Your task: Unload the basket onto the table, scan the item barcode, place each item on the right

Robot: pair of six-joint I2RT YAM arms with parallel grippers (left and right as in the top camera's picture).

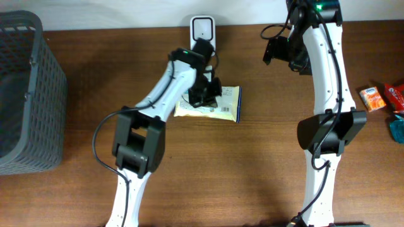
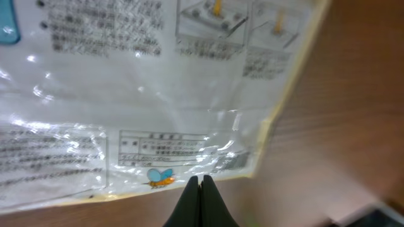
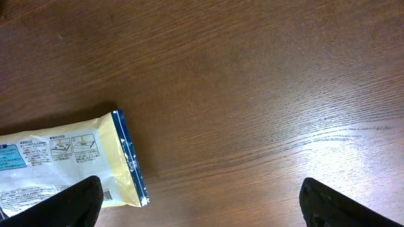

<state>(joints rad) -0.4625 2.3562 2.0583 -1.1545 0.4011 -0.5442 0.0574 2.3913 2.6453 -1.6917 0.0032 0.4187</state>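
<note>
On the table (image 1: 265, 176), left fingers (image 2: 192, 203) meet at the packet (image 1: 228, 104) edge; right fingers (image 3: 69, 202) wide; basket (image 1: 25, 94) far left.

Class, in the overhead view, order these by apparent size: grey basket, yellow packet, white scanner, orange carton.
1. grey basket
2. yellow packet
3. white scanner and orange carton: alike, scanner partly hidden, so unranked.

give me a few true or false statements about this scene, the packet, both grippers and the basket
1. The yellow-and-white plastic packet lies on the brown wooden table. True.
2. The right gripper is shut. False: it is wide open over bare table beside the packet.
3. The left gripper is shut at the packet's edge. True.
4. The packet sits in the grey plastic basket. False: the basket stands apart from it, at the table's edge.
</note>
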